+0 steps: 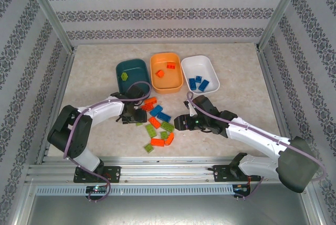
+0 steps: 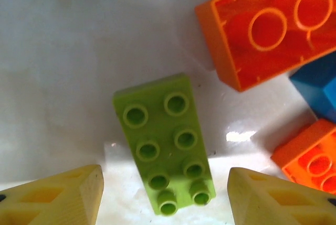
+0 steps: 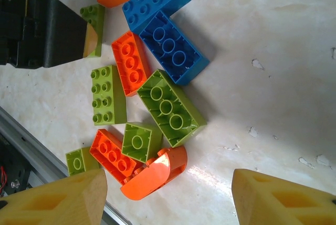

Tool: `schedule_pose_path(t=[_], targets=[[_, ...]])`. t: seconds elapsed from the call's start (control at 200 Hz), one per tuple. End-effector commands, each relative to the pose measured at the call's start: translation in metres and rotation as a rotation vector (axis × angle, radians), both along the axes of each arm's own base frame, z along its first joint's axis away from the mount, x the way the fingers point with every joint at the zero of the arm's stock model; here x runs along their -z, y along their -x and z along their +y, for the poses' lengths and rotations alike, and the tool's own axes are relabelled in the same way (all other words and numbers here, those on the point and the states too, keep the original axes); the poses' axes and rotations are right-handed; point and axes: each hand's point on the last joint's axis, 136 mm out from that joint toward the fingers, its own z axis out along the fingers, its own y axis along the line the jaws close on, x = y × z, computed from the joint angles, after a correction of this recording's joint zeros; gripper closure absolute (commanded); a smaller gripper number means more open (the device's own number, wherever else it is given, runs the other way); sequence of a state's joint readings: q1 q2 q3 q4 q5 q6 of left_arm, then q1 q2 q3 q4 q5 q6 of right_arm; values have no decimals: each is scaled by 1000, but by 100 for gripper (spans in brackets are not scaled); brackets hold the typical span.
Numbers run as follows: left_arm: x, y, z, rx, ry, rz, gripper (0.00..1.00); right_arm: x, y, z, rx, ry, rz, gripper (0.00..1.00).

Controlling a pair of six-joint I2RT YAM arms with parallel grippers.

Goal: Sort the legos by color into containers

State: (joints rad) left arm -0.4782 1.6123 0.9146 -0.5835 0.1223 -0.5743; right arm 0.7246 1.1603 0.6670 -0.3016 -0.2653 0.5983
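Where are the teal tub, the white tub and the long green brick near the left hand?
teal tub (image 1: 137, 72): top view, its bare floor.
white tub (image 1: 196, 64): top view, its bare floor.
long green brick (image 2: 165, 143): left wrist view, its studded top.

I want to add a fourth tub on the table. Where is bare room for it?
Bare table lies left of the teal tub and right of the white tub. The middle is crowded: the legos lie between the left gripper and right gripper, just in front of the orange tub.
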Motion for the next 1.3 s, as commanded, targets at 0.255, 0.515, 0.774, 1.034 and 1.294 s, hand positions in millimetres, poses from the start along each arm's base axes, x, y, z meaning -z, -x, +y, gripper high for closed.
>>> schedule_pose_path(t=[0.255,0.515,0.774,1.034,1.294], targets=[[13,-6,1,20,-66,27,48,6,-3,-3,-1,25,-21,36],[17,2,10,53,-119,68,68,6,-6,-1,4,16,-20,36],[-5,2,13,65,-114,23,73,4,-6,-1,7,12,-23,36],[-42,0,14,59,-74,-53,73,5,-8,3,3,6,-20,35],[-90,-25,10,33,42,-164,72,6,-8,6,3,6,-13,36]])
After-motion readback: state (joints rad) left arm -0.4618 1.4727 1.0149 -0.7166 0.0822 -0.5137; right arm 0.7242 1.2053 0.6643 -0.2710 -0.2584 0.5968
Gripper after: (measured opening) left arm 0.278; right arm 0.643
